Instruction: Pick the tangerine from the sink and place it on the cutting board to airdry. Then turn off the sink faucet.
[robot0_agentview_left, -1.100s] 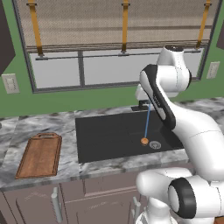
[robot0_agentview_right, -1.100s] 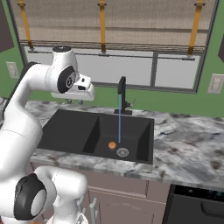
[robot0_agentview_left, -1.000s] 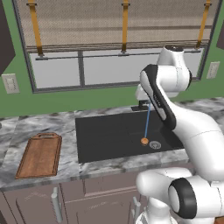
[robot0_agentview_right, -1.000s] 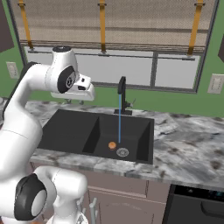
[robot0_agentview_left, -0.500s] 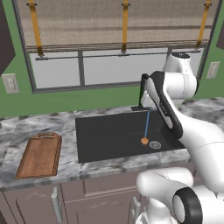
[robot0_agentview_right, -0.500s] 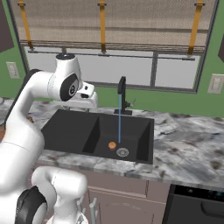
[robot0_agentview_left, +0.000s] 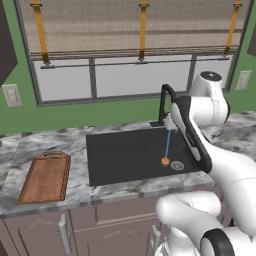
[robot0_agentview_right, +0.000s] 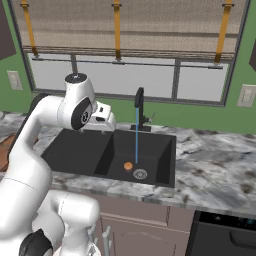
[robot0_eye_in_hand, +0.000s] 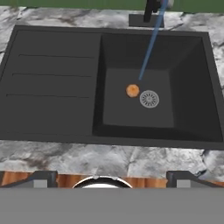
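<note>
Hovering high over the sink (robot0_eye_in_hand: 52, 87), the gripper (robot0_eye_in_hand: 107, 177) has its two dark fingertips (robot0_eye_in_hand: 41, 178) spread wide apart with nothing between them — ready, I'd say, to come down around the fruit. And there's the target: the tangerine (robot0_eye_in_hand: 132, 90) sits on the floor of the deep bowl, just beside the round metal drain (robot0_eye_in_hand: 149, 99), at about ten o'clock from it in the hand view. Water (robot0_eye_in_hand: 151, 41) is running in a thin blue stream from the faucet (robot0_agentview_right: 138, 107), landing right next to the fruit, so it's being rinsed where it lies. Expect a wet, round, slippery thing that could roll on that flat black floor if nudged.

From the left base view, the tangerine (robot0_agentview_left: 164, 161) is at roughly nine o'clock of the drain (robot0_agentview_left: 176, 165), and the cutting board (robot0_agentview_left: 46, 177) waits well apart at nine o'clock of the sink on the grey marbled counter (robot0_agentview_left: 77, 165), bare and handle-end away from us. That's a long carry across the ribbed draining side.

Around it all: a green wall (robot0_agentview_left: 75, 111), a wide window (robot0_agentview_left: 135, 77) with a blind drawn partway and orange straps, a light switch plate (robot0_agentview_left: 11, 95), and brown cabinet fronts (robot0_agentview_left: 100, 220) below the counter.
</note>
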